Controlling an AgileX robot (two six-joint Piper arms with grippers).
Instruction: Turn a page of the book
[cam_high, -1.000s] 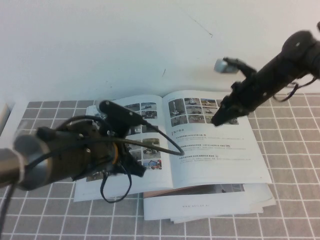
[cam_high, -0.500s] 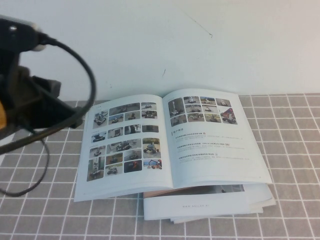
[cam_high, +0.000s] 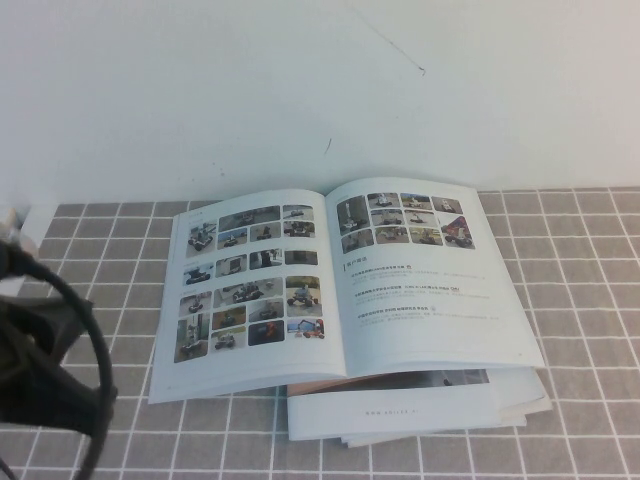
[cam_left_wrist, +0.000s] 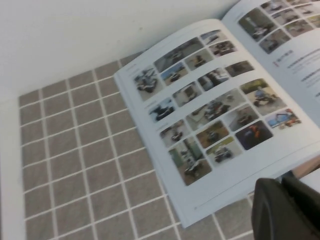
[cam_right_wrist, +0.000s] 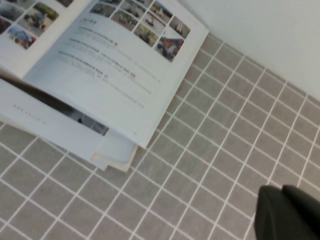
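- The book (cam_high: 345, 285) lies open and flat on the grey-tiled tabletop (cam_high: 580, 300), atop a stack of booklets (cam_high: 420, 410).
- The page (cam_high: 250, 285) with the photo grid lies flat on my left.
- My left gripper (cam_left_wrist: 287, 210) hangs off the book's near-left corner; its jaws are together.
- My right gripper (cam_right_wrist: 290, 212) hovers over bare tiles, jaws together, probably empty.

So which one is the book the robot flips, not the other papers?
On the grey checked mat by the white wall, papers are piled. The book lies open on top; its left page is a grid of small colour photos, unlike the closed white booklets underneath.
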